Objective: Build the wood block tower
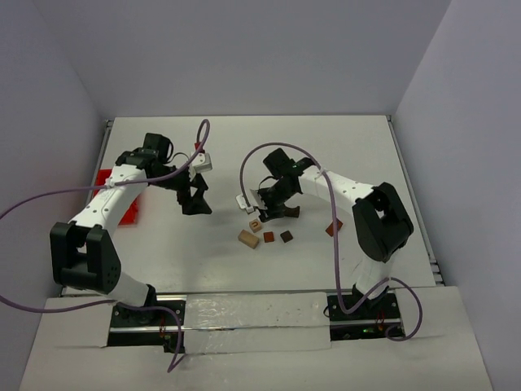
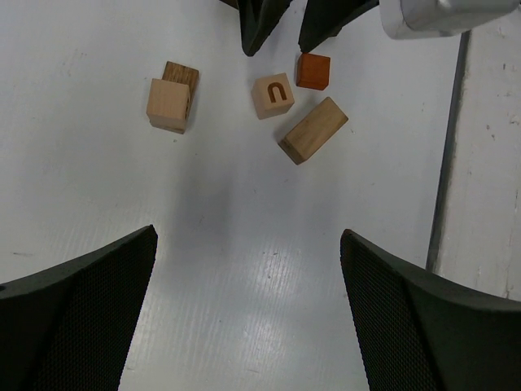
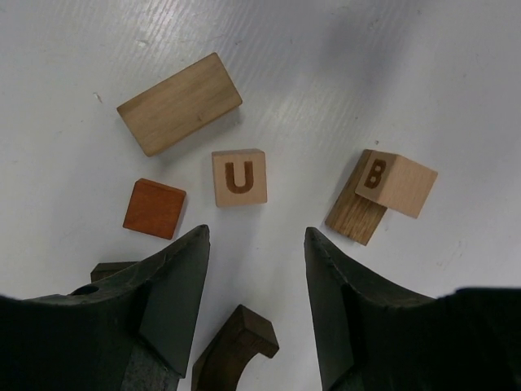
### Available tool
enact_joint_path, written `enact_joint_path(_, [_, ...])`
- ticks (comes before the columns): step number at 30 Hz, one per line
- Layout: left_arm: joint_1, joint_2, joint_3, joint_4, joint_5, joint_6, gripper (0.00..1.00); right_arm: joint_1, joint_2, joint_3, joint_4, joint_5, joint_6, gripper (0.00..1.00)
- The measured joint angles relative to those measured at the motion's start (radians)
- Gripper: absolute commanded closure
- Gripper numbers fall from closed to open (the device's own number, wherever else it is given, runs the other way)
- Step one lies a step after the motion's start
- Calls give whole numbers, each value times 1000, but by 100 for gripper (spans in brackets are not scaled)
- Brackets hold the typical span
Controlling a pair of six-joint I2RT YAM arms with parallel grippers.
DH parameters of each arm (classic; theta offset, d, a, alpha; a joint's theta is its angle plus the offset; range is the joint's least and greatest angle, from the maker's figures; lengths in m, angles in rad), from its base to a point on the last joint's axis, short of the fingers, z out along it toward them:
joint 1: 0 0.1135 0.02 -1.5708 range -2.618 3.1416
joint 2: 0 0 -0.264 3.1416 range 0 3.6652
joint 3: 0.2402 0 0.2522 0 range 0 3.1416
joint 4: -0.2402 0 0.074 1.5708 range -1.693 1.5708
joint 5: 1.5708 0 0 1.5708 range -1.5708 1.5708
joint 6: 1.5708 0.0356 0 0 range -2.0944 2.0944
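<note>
While the left gripper (image 2: 248, 236) is hovering wide open, the right gripper (image 3: 256, 236) is hovering near the tan U cube, fingers apart, probably needing to move to it next.

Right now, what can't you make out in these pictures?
Right wrist view: the dark arch piece runs off the bottom edge of the picture; the rest of it is out of view.
Right wrist view: a dark block sits mostly behind one finger.
Top view: the red bin is largely covered by the left arm; contents hidden.
Top view: the letter on the tan cube is too small to read.
</note>
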Motion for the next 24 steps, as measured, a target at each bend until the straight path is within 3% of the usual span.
enact_joint_path(15, [64,21,-28,41,37,4,1,41,139,91,-62,35,-22,30])
enact_joint_path(24, [81,28,-28,53,52,13,1,64,149,91,-60,43,-15,34])
